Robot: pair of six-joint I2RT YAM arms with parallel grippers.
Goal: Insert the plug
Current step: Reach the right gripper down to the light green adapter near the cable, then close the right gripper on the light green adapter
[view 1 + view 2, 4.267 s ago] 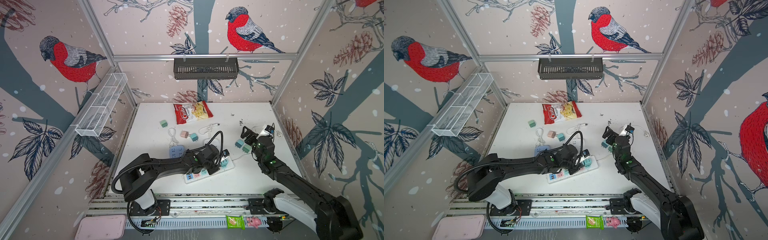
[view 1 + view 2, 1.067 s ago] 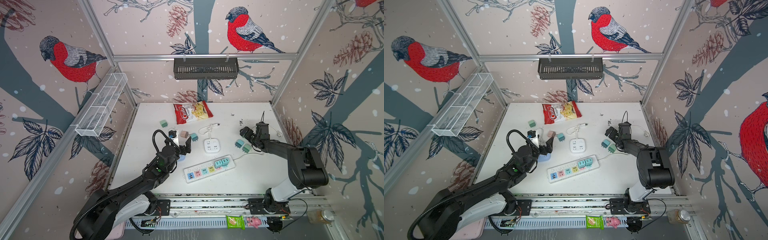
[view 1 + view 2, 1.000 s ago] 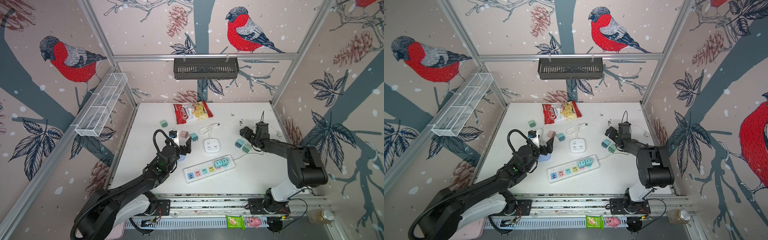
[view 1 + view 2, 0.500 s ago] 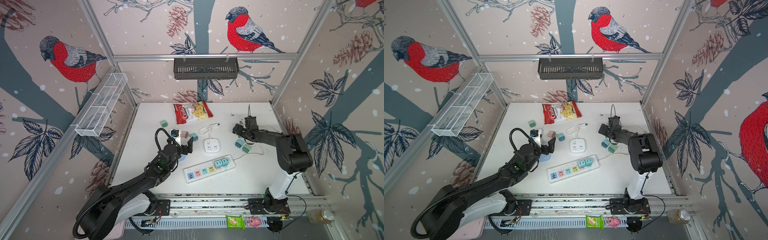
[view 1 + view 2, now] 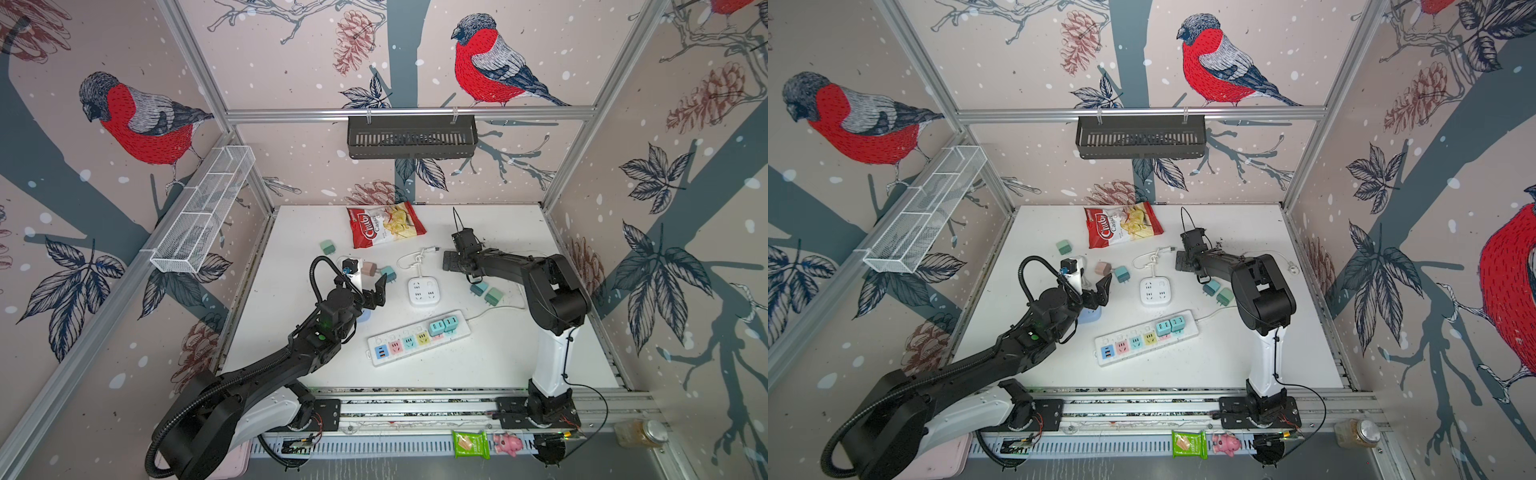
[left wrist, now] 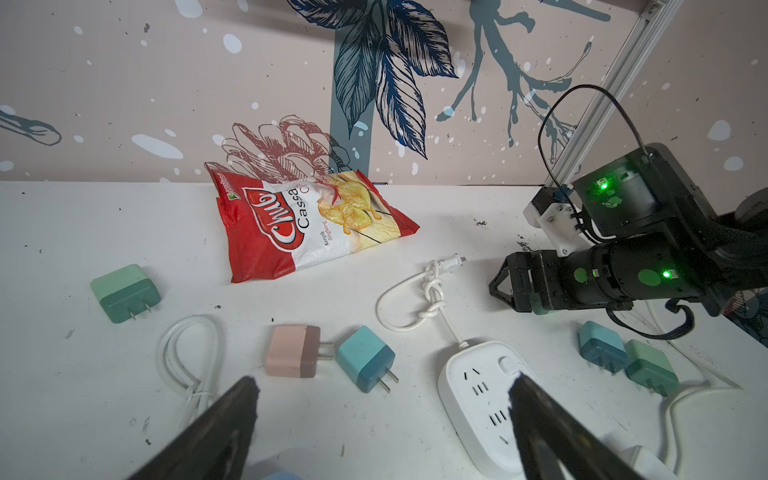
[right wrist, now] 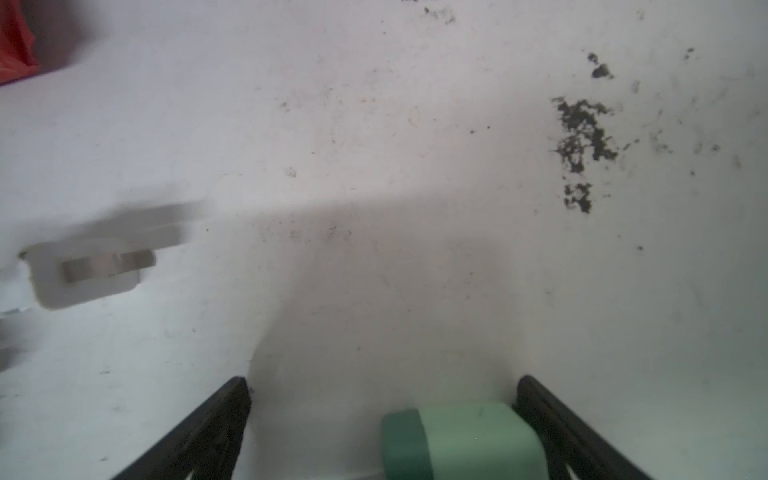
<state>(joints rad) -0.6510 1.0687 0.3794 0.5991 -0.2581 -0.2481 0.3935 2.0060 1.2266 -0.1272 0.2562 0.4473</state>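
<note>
Plugs are lying loose on the white table. We are seeing a green plug and a dark teal plug just beside each other, right of centre in both top views, under the right arm's wrist. Right gripper is down at the table just up-left of that pair with its jaws spread wide, gripping nothing. In the right wrist view the green plug is showing low in frame between the fingers, close to one and well clear of the other.

Left gripper is hanging left of centre with its jaws wide apart too, and empty. We are seeing a pink plug and a light teal plug lying on the table just beyond it, near each other. A pale green plug is sitting alone further up-left.

Power strip is lying slanted at lower centre, with two inserted plugs sitting in its right-end sockets. A white cube socket is resting between the two grippers, its knotted cord looping upward. A chips bag is lying at the top centre of the table.
</note>
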